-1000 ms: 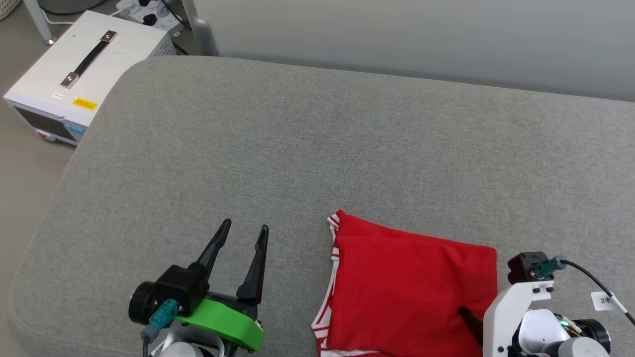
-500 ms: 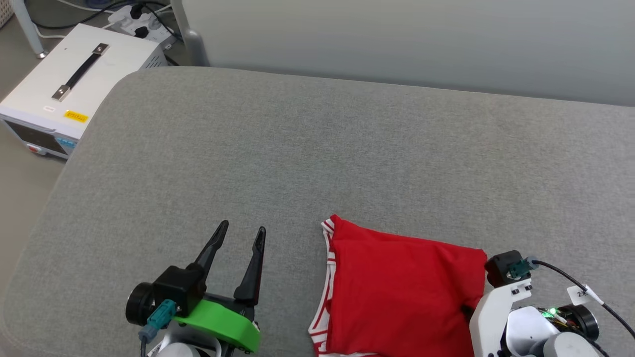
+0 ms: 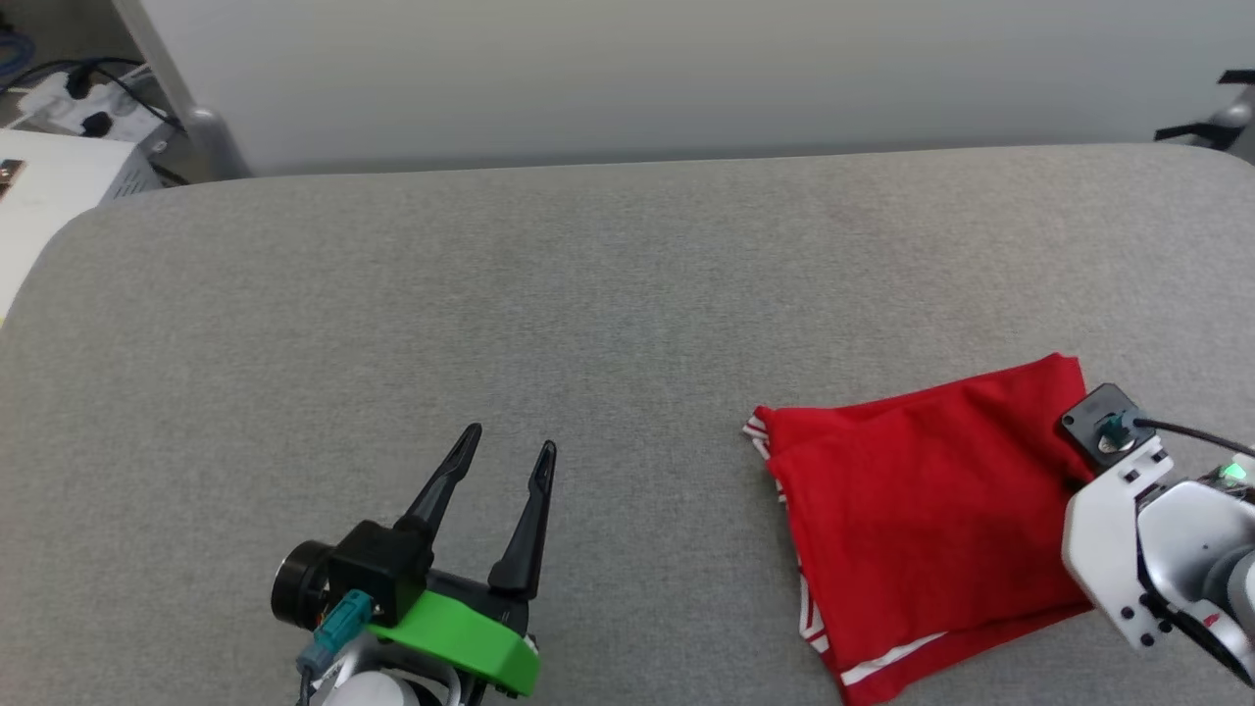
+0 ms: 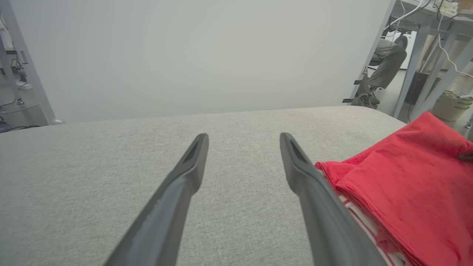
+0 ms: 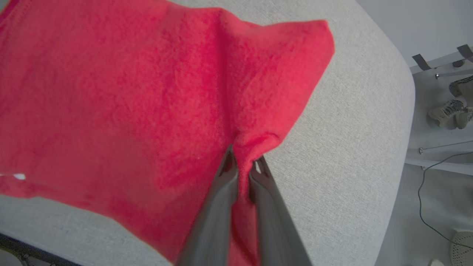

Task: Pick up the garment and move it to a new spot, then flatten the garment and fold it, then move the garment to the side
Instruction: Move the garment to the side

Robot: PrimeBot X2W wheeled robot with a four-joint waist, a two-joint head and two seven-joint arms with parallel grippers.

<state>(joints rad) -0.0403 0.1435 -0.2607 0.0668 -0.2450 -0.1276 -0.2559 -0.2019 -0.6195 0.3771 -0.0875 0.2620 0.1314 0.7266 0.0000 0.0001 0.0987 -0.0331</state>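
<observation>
The garment lies folded into a rough rectangle on the grey cushion, toward its right end and close to the front edge. Its plain red cloth faces up. Red-and-white striped trim peeks out along the garment's left side, and a white band runs along its near edge.

In the right wrist view, the right tool is clenched on a pinch of red cloth at the garment's right-hand edge. The fabric puckers into a small ridge between the two dark fingers. From the head view these fingers are hidden under the white wrist housing, which sits over the same edge.

The left tool is released, its fingers spread wide with nothing between them. It sits over bare cushion near the front edge, well to the left of the garment and not touching it. It seems to sit well above the fabric rather than on it, though the angle makes this hard to judge.

A white box and a power strip sit beyond the cushion's far left corner. A seated person's leg shows past the far right corner.
</observation>
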